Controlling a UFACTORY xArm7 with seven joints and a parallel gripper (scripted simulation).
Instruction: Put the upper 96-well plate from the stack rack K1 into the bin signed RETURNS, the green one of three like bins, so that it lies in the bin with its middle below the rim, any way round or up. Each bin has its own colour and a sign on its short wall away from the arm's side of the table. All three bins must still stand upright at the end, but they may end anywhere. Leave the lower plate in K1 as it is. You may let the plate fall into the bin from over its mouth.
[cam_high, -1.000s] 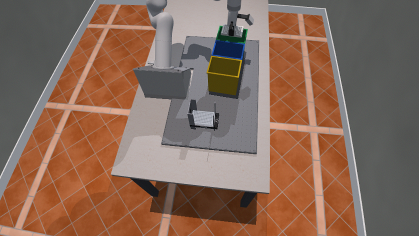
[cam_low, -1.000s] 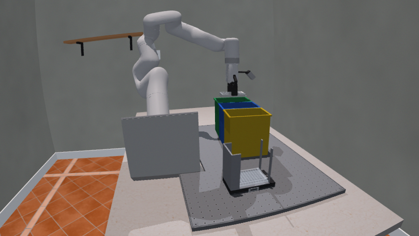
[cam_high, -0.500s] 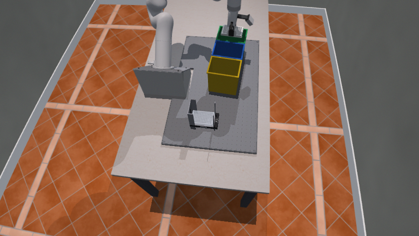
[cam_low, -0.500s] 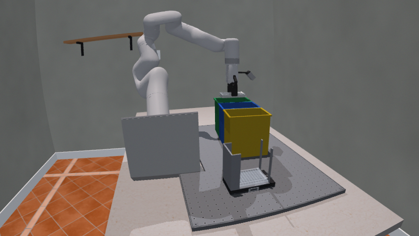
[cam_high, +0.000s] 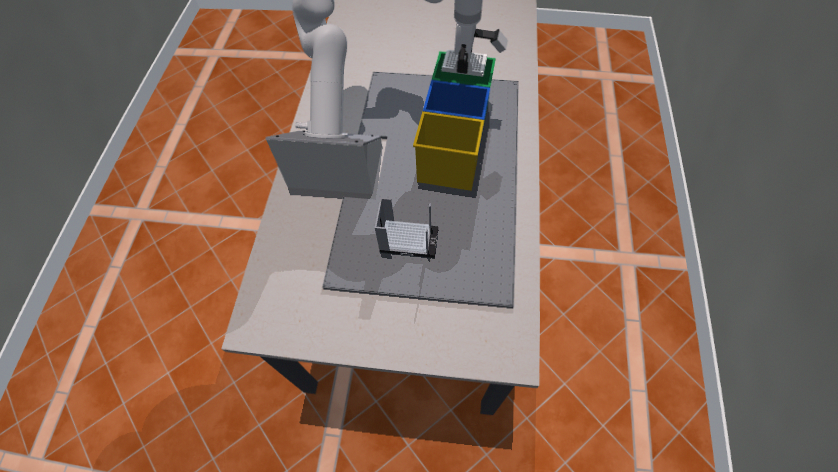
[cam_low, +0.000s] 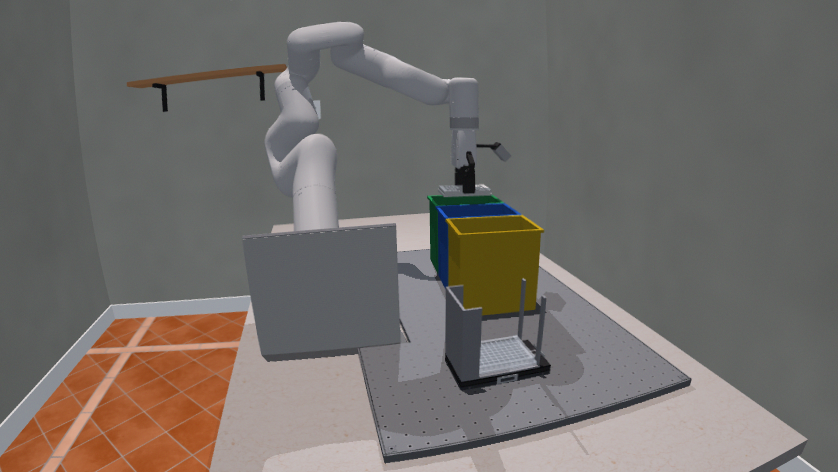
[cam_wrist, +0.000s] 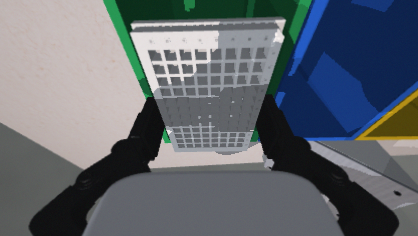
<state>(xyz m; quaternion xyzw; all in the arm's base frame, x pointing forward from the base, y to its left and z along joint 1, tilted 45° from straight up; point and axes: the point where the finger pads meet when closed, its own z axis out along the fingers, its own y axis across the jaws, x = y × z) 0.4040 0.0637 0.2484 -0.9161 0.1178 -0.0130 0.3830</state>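
Note:
My gripper (cam_wrist: 209, 108) is shut on the white 96-well plate (cam_wrist: 207, 82) across its short width and holds it level just above the mouth of the green bin (cam_high: 463, 75). The plate (cam_low: 464, 188) hangs over the green bin (cam_low: 436, 225) at the far end of the bin row, and my gripper (cam_low: 467, 180) stands upright above it. Green walls (cam_wrist: 127, 55) show beside and beyond the plate in the wrist view. The stack rack K1 (cam_high: 405, 234) (cam_low: 507, 355) stands near the front of the grey mat with the lower plate lying in it.
The blue bin (cam_high: 456, 99) and the yellow bin (cam_high: 448, 149) stand in a row right next to the green one. A grey upright panel (cam_low: 322, 290) stands at the arm's base. A wooden shelf (cam_low: 205, 76) hangs on the back wall.

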